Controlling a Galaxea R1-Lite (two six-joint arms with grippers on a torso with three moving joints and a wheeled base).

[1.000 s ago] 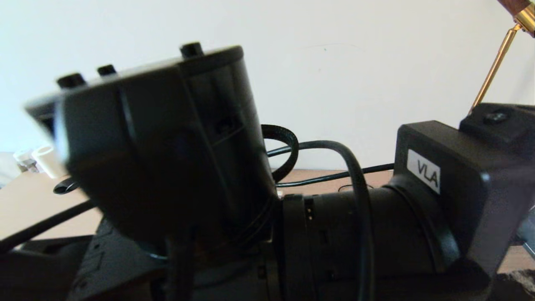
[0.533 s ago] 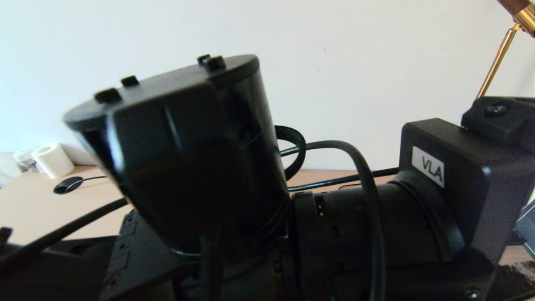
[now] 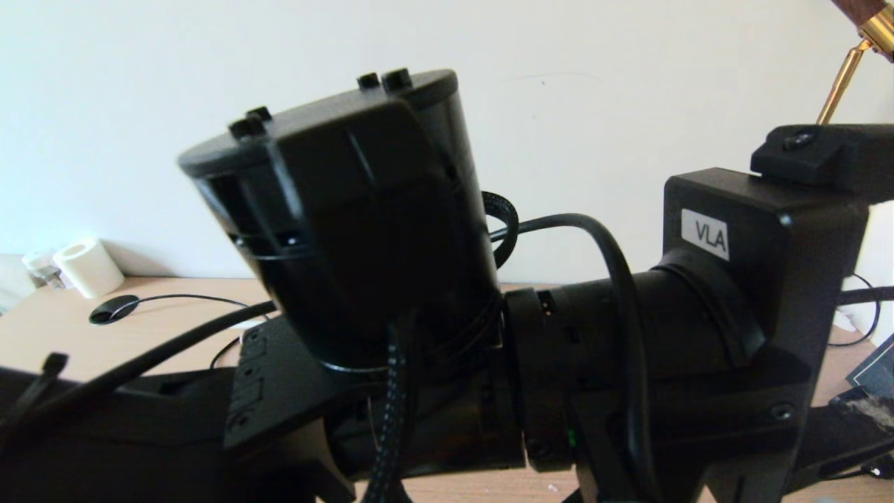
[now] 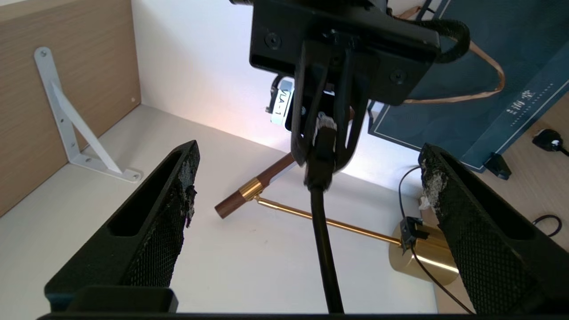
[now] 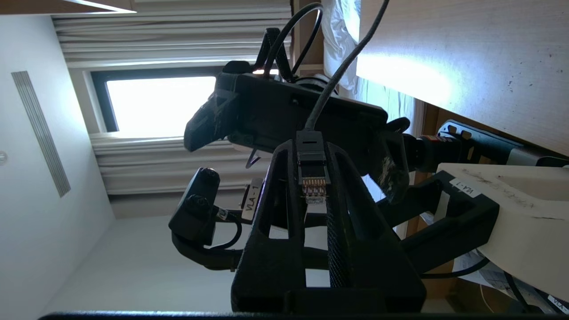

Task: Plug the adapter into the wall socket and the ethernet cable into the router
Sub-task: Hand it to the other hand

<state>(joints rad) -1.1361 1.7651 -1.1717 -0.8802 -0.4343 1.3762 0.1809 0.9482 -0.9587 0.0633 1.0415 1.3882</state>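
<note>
One black robot arm, the left, is filling the head view above a wooden desk [image 3: 84,335], crowding out nearly everything behind it against a plain white wall [image 3: 594,84]. The left arm's wrist housing is looming in the middle, and another part of the same arm, labelled VLA, is sitting just to its right.

Seen from the left wrist, the left gripper [image 4: 306,209] is standing with its jaws spread wide and nothing between the pads, its two black fingers [image 4: 151,235] framing the other arm's hand. The right gripper [image 4: 323,160] is hanging directly ahead of it, pinching the ethernet cable [image 4: 326,258], whose thick black cord is running down between the open left fingers without touching either.

From the right wrist, the right gripper [image 5: 313,195] is clamping the cable's plug: the clear tip with its row of copper contacts is sitting between the closed pads, the cord rising away past the left arm.

A brass desk lamp [image 4: 422,258] is standing beyond the grippers, and a dark blue paper bag [image 4: 489,66] is sitting near it. At the desk's far left, a white paper roll [image 3: 89,267] is standing by the wall, with a black round disc [image 3: 113,309] lying just beside it.
</note>
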